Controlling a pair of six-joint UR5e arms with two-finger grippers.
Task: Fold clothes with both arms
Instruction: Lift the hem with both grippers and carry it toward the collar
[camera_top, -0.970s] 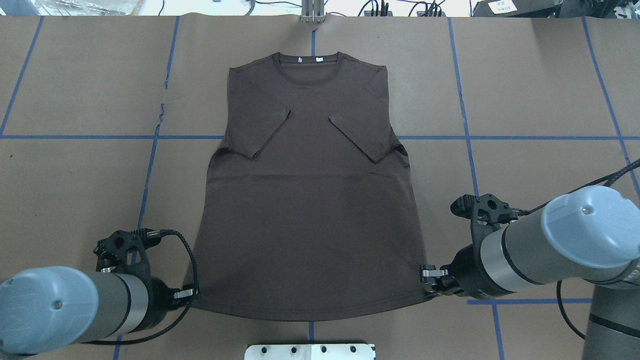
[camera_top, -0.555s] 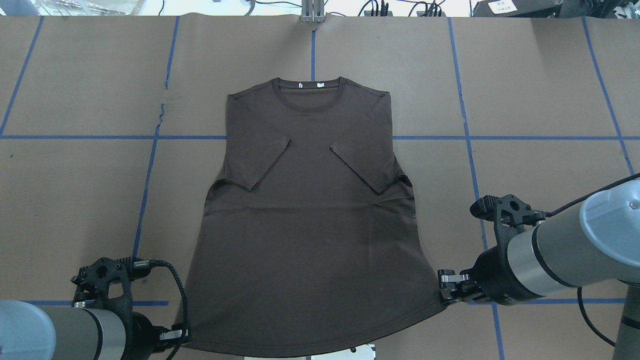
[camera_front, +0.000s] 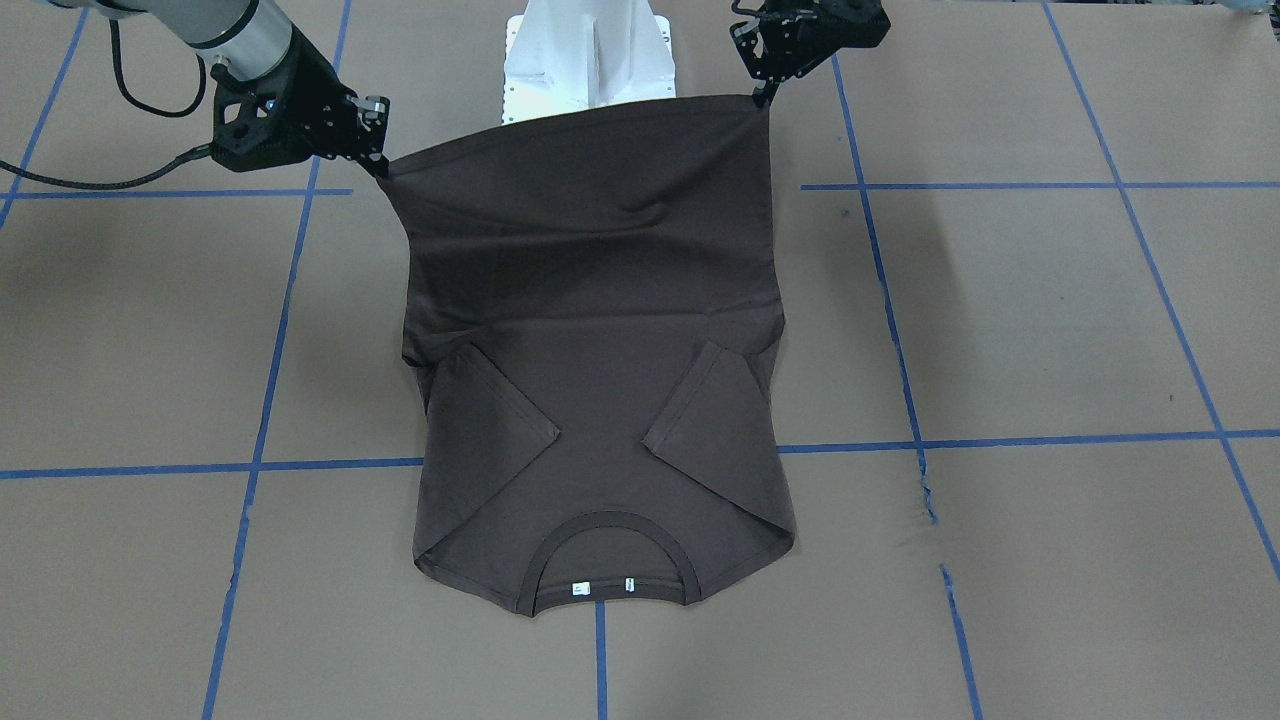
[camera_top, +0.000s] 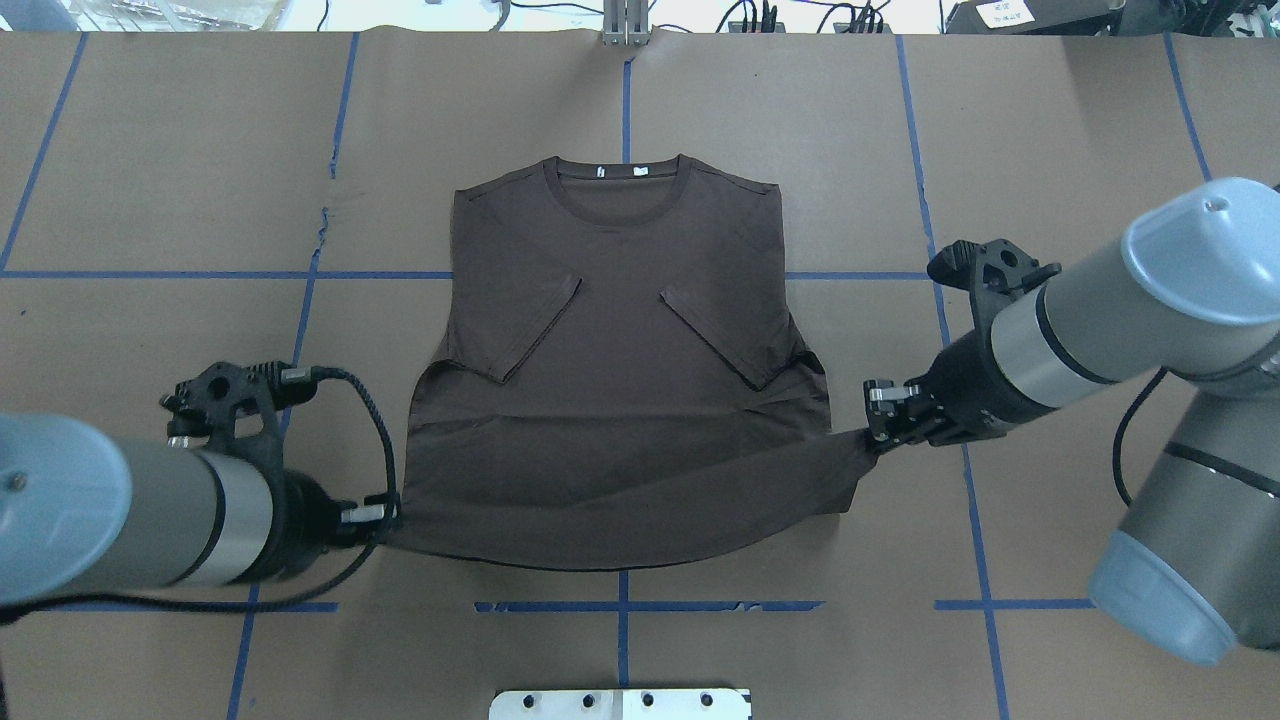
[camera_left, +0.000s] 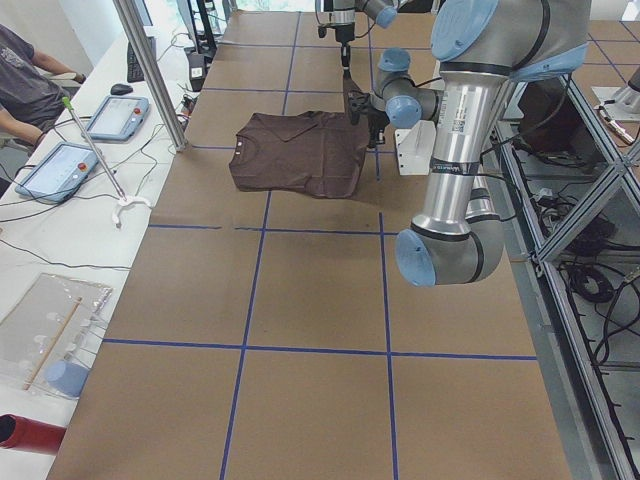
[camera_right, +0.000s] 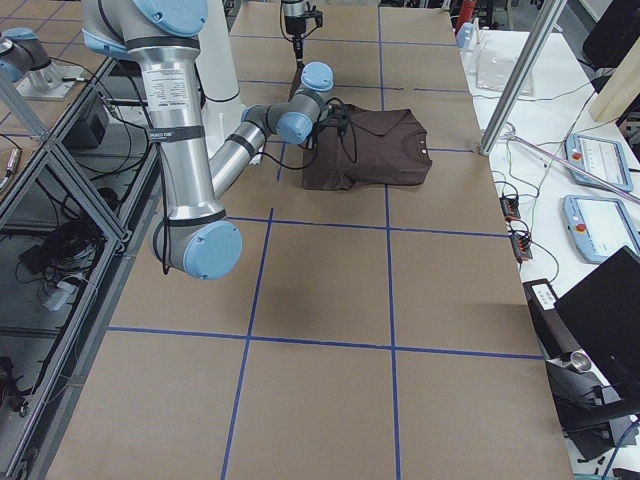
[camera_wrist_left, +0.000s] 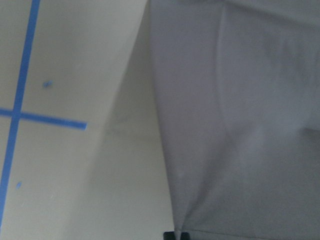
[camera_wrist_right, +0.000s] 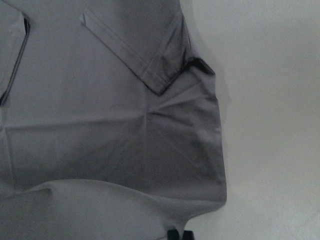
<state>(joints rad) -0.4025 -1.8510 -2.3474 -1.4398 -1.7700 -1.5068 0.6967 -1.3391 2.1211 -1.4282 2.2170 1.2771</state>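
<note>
Since the earlier frame both arms had raised the already lifted hem higher and carried it away from the robot's edge, toward the collar (camera_top: 620, 190). The lower part of the T-shirt (camera_top: 610, 330) now hung as a raised sheet between them.

The left gripper (camera_top: 388, 515) was clamped on the hem corner at its side, and the right gripper (camera_top: 874, 432) on the other corner. In the wrist views only a small dark piece of the fingers showed, so I judged the hold mostly from the cloth, which was stretched straight to each tip. I think the two corners were held so that the hem stayed taut and could come down as one straight line.

The shirt lay about in the middle between the tabletop's left and right edges. Its collar pointed to the far edge and its upper half was flat. Both sleeves (camera_top: 530, 325) were already folded in over the chest, which made the body narrow enough for one fold from bottom to top.

In the overhead view the right corner was further forward than the left one, and a crease ran near the right sleeve. In my judgement the left arm had to catch up, otherwise the fold would land crooked.
</note>
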